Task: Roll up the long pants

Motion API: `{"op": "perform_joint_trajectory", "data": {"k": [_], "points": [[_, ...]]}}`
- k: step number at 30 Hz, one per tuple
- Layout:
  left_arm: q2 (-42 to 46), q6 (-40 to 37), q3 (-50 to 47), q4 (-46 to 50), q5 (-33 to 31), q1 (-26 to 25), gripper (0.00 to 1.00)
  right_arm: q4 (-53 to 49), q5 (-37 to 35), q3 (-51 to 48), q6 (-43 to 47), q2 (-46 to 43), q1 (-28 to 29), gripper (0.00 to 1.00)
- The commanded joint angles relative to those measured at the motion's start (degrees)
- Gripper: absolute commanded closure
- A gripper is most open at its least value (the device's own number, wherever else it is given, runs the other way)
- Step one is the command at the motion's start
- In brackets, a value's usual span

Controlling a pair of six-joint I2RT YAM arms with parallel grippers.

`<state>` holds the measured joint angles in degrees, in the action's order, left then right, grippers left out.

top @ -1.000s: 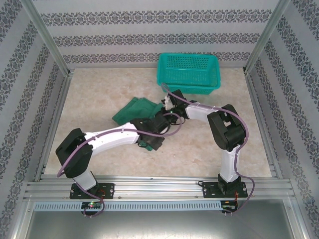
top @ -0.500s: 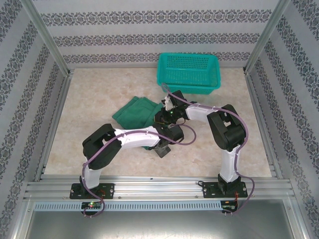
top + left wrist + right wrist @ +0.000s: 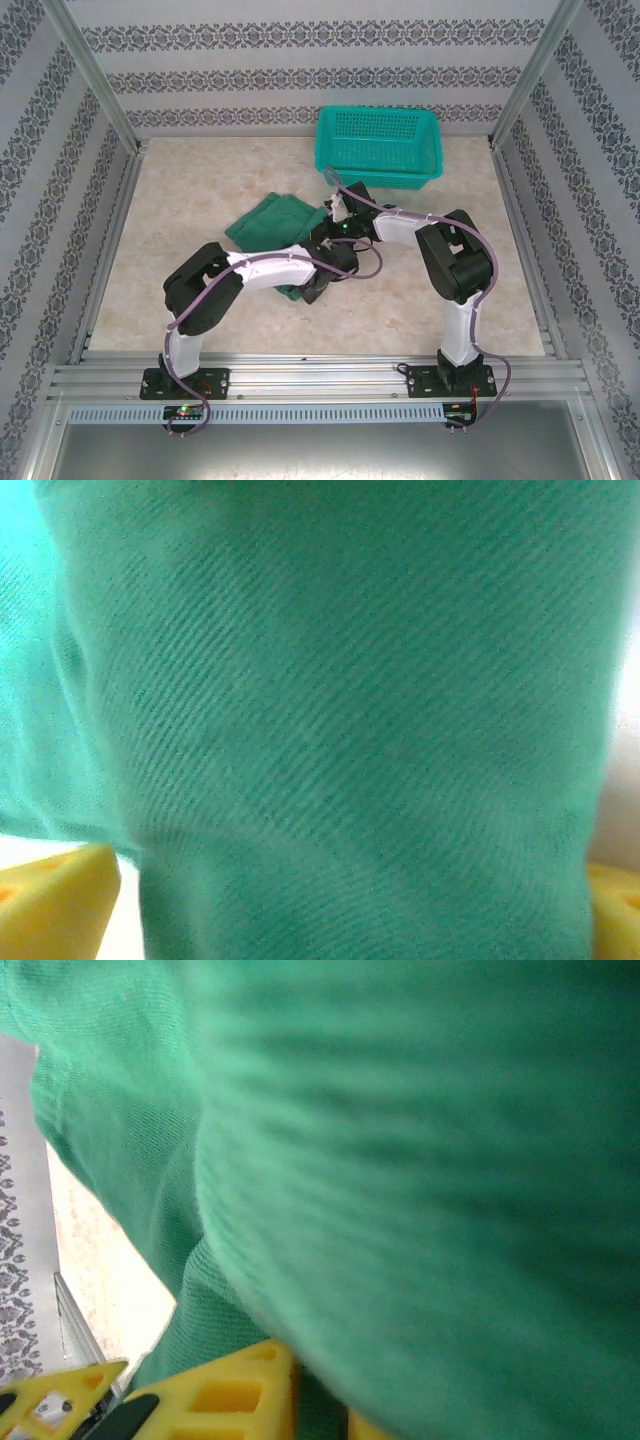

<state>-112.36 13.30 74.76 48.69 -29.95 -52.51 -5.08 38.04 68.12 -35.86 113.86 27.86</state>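
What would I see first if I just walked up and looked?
Probably the dark green long pants, bunched up in the middle of the table, with both robot arms bending in over them. Up close, the left claw has its yellow fingers spread wide with green cloth between them. The bright teal basket at the far edge of the table stands out too.
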Motion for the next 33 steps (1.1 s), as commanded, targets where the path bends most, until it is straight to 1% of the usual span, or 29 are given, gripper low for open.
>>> {"op": "perform_joint_trajectory", "data": {"k": [1,3,4,8,9,10,12,16,18,20,21,23,24,26,29,30,33], "points": [[-1.77,-0.17,-3.60,7.83,-9.24,5.23,0.00,-5.64,-3.05,-2.00,0.65,2.94,-0.52,0.80],[-1.83,-1.04,-3.90,7.40,-7.28,5.98,0.03,-5.69,-3.12,-1.84,0.65,2.81,-0.65,0.80],[-1.75,-1.37,-3.99,6.95,-6.63,6.02,0.07,-5.73,-3.15,-1.81,0.67,2.76,-0.61,0.80],[-0.79,-4.01,-4.58,4.01,-0.47,5.97,0.32,-6.11,-2.95,-1.50,0.66,2.93,-0.85,0.80],[-0.63,-4.07,-4.70,3.57,0.06,6.02,0.32,-6.21,-2.97,-1.37,0.78,3.02,-0.87,0.80],[-0.81,-3.86,-4.73,3.26,0.29,6.02,0.32,-6.30,-2.61,-1.24,0.75,3.16,-0.87,0.80],[-1.32,-1.80,-4.37,4.23,-2.67,5.89,0.23,-6.11,-2.53,-1.30,0.63,3.21,-0.87,0.81],[-0.52,0.37,-5.37,4.35,-7.00,5.93,0.10,-6.02,-2.47,-1.32,0.66,3.21,-0.87,0.81],[1.50,2.38,-6.13,3.92,-11.11,5.64,0.08,-6.13,-2.40,-1.24,0.76,3.28,-0.87,0.81],[4.19,5.31,-6.95,4.76,-19.45,3.99,0.07,-6.10,-2.19,-1.23,0.70,3.38,-0.85,0.81],[5.05,5.94,-7.04,5.48,-22.54,2.98,0.07,-6.04,-2.27,-1.22,0.65,3.38,-0.85,0.81],[7.08,6.79,-6.79,6.85,-26.12,0.68,0.08,-5.97,-2.18,-1.08,0.52,3.39,-0.79,0.81],[8.12,6.16,-6.82,6.59,-26.11,-0.47,0.09,-6.00,-2.18,-0.84,0.44,3.47,-0.79,0.81],[10.15,6.01,-6.19,6.96,-24.07,-2.06,0.10,-6.17,-2.18,-0.45,0.37,3.51,-0.79,0.81],[14.02,3.93,-6.31,3.93,-16.87,-3.03,0.12,-6.21,-2.36,-0.12,0.13,3.49,-0.64,0.81],[15.31,3.06,-6.59,2.53,-14.25,-3.04,0.11,-6.19,-2.36,0.01,0.05,3.56,-0.61,0.81],[18.44,2.63,-5.50,1.93,-9.42,-2.88,0.06,-6.43,-2.39,0.17,-0.04,3.73,-0.52,0.81]]}}
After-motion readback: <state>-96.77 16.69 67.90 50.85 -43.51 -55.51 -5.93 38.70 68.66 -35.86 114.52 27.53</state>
